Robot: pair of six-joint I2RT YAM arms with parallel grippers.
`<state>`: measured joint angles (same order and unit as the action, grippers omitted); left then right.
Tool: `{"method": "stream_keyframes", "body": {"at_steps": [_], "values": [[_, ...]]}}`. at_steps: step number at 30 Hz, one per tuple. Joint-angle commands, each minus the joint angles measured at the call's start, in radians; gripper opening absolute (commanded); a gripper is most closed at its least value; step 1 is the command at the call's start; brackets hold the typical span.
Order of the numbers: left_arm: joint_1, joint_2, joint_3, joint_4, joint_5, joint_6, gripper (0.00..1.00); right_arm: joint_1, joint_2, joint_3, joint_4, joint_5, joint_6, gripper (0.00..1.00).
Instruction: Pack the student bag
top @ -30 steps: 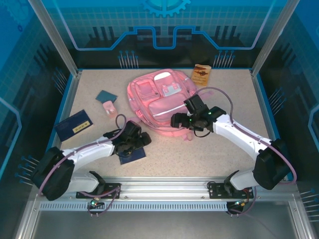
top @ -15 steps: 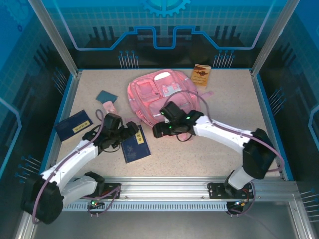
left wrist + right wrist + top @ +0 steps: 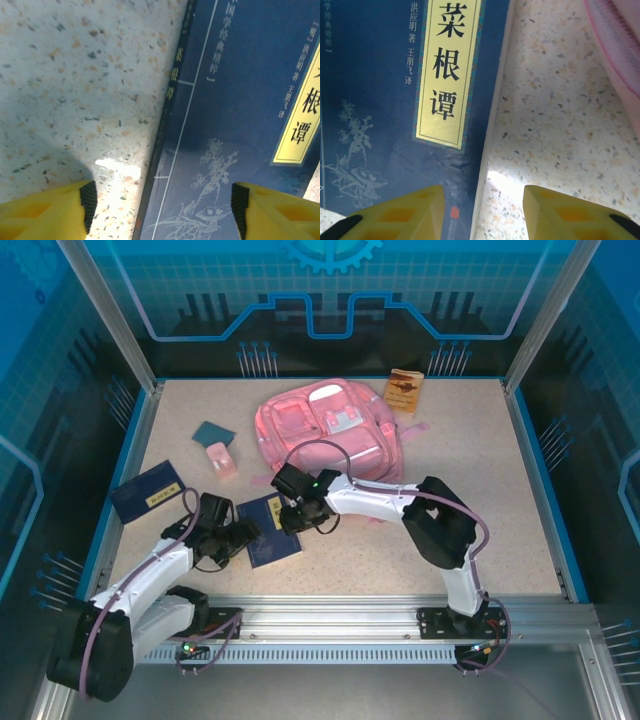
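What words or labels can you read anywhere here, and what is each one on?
"菜根谭": yellow label on the near dark blue book.
"洪应明 著 王朋飞 译": beside that label.
"国学经典精粹": same cover, its top cut off.
Label on the other blue book and print on the brown booklet: too small to read.

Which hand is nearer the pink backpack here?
Right. The right hand is over the front dark blue book's backpack-side edge, just in front of the backpack. The left hand is at that book's opposite edge, farther away.
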<state>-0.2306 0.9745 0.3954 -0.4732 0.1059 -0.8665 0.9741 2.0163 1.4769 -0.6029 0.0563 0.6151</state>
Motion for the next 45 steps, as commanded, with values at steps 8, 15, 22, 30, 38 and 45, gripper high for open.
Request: {"method": "stream_keyframes", "body": {"at_steps": [8, 15, 22, 30, 38, 45], "values": [[0.013, 0.023, -0.020, 0.047, 0.072, 0.006, 0.64, -0.027, 0.097, 0.047, -0.046, -0.022, 0.044, 0.34], [0.014, 0.093, -0.009, 0.101, 0.133, 0.027, 0.64, -0.040, 0.119, 0.018, -0.028, -0.074, 0.052, 0.31], [0.014, 0.098, 0.002, 0.194, 0.261, 0.027, 0.59, -0.051, 0.132, -0.004, -0.006, -0.124, 0.057, 0.28], [0.014, 0.003, 0.047, 0.279, 0.379, -0.039, 0.59, -0.066, 0.131, -0.024, 0.020, -0.170, 0.064, 0.27], [0.017, 0.015, 0.024, 0.359, 0.407, -0.097, 0.54, -0.079, 0.121, -0.043, 0.035, -0.182, 0.065, 0.27], [0.024, 0.052, 0.023, 0.346, 0.379, -0.096, 0.42, -0.088, 0.104, -0.051, 0.035, -0.179, 0.063, 0.28]]}}
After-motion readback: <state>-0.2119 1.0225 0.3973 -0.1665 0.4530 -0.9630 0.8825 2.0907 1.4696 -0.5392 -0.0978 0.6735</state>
